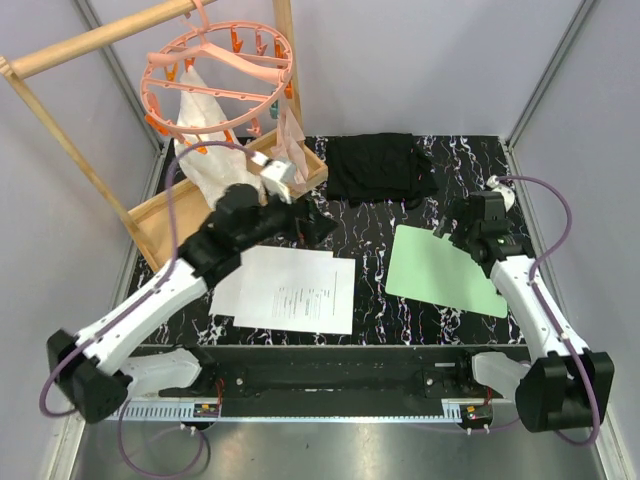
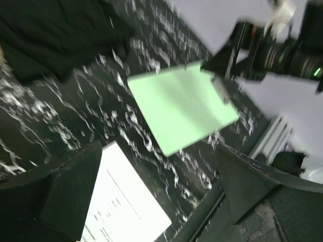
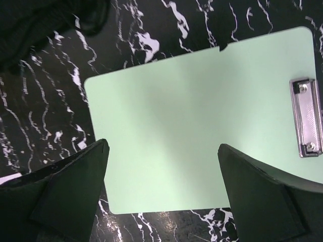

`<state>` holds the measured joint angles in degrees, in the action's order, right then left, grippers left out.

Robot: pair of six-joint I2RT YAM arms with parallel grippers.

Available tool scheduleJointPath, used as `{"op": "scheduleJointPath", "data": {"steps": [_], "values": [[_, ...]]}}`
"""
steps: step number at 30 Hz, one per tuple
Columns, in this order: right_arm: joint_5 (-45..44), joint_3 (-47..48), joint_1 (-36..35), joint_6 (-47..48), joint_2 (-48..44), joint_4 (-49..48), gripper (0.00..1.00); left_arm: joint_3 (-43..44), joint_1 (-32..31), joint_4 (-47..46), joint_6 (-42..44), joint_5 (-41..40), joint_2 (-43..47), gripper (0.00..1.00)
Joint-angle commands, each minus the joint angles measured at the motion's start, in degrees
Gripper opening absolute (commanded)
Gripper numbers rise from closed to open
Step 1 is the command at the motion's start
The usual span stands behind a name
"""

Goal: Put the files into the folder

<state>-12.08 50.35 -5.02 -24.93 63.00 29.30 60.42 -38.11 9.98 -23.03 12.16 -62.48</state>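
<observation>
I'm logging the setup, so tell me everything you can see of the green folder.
The folder is a thin, pale mint-green rectangle with rounded corners, a small notch in one edge and a silvery metal clip at another. It lies flat on the right half of the table, apart from the papers. The open right pincer hangs over it.

White files (image 1: 290,290) lie left of centre on the marbled table (image 1: 370,240); the mint folder (image 1: 445,272) lies apart to their right, right claw (image 1: 450,227) over its far corner
</observation>
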Motion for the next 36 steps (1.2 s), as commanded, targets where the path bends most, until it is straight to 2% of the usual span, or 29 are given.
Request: {"op": "scheduleJointPath", "data": {"steps": [1, 7, 9, 12, 17, 22, 26, 36], "values": [[0.83, -0.25, 1.93, -1.09, 3.78, -2.05, 1.00, 5.83, -7.49, -1.81, 1.67, -5.13, -12.55, 0.99], [1.80, 1.15, 12.82, -1.53, 12.21, -2.67, 1.00, 22.35, -16.28, 1.53, 0.79, -3.11, -36.46, 0.98], [1.79, 1.24, 16.42, -1.18, 14.50, -3.46, 1.00, 28.83, -17.08, 2.24, 0.00, -1.27, -44.69, 0.92], [0.47, 1.24, 20.03, -2.14, 16.45, -3.46, 1.00, 36.40, -18.05, 3.29, -0.79, 1.37, -53.85, 0.88], [-0.31, 1.86, 26.10, -2.41, 19.26, -3.55, 1.00, 43.88, -18.14, 5.31, -3.77, 2.60, -64.32, 0.87], [1.79, 2.03, 29.62, -1.71, 21.63, -3.99, 1.00, 48.55, -18.14, 10.13, -7.56, 1.55, -70.75, 0.87], [-0.14, 0.72, 29.63, -0.65, 22.86, -3.99, 1.00, 50.93, -18.05, 14.89, -5.02, -1.00, -72.52, 0.89], [13.98, -1.56, 29.63, 0.23, 28.14, -7.40, 0.97, 47.60, -14.54, 17.71, -5.10, -1.18, -71.03, 0.91]]}}
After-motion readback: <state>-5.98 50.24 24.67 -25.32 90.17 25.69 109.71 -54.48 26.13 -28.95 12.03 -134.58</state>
